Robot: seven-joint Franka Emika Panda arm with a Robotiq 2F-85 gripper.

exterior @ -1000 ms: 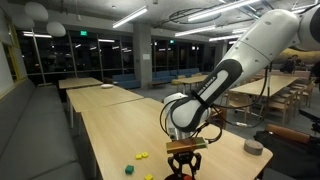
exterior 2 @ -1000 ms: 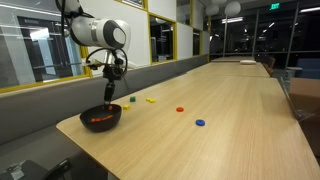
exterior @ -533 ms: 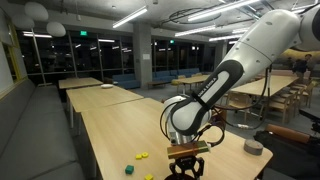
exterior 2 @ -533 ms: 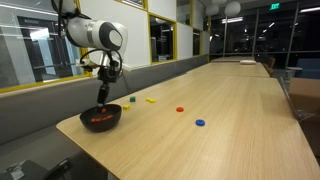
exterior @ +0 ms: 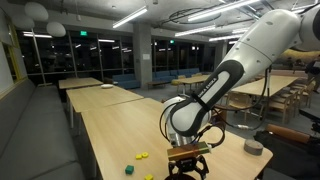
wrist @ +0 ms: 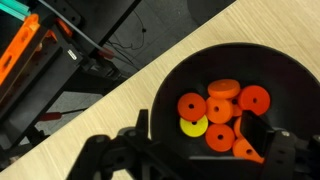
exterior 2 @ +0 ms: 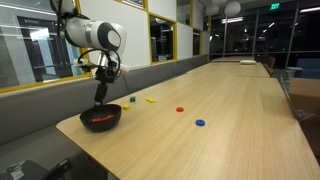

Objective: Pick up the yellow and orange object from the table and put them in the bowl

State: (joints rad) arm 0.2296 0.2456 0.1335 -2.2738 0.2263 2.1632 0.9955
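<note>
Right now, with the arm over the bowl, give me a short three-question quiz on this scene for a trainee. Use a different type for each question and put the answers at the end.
1. True or false: the bowl holds only orange pieces.
2. Multiple choice: in an exterior view, the gripper hangs over A) the bowl, B) the blue piece, C) the green cube.
3. Fill in: in the wrist view, the gripper's jaws stand ___.

Key:
1. False: one yellow piece lies among the orange ones.
2. A.
3. Open.
</note>
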